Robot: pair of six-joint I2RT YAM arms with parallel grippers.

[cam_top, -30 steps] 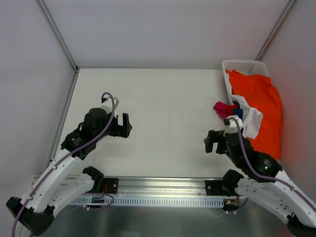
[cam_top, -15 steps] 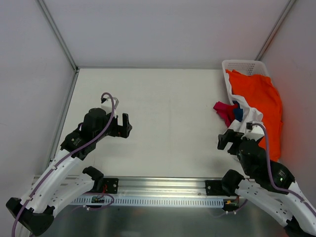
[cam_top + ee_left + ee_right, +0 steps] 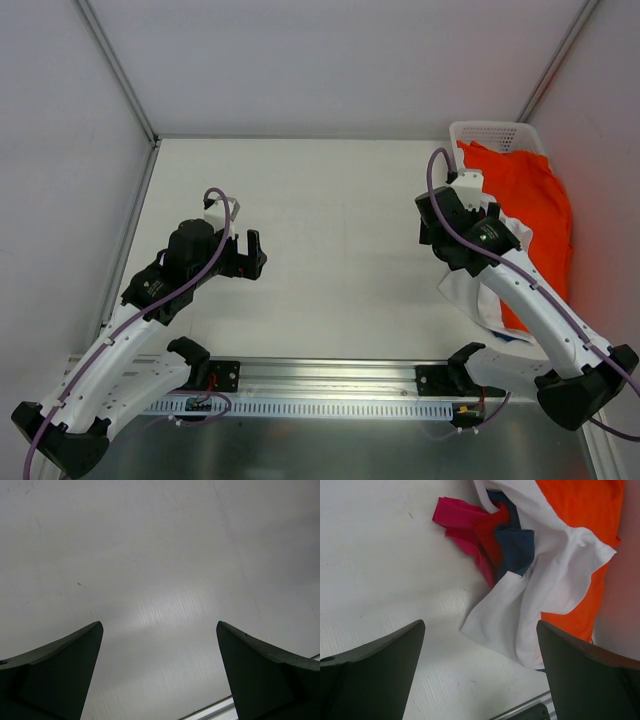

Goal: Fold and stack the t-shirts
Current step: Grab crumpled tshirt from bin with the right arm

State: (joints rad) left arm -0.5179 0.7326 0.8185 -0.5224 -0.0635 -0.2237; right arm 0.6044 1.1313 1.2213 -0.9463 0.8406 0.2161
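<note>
Right claw (image 3: 479, 630) hangs wide open above the white t-shirt (image 3: 540, 605) edge.

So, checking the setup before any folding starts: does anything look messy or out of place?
Yes: at the table's right edge the orange shirt spills from the basket, with white, navy and magenta shirts crumpled in a tangle beside it.

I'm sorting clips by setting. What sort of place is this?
Probably a robotics lab test cell: two robot arms bolted at the edge of a white table, plain panel walls boxing it in, and shirts heaped by a basket.
</note>
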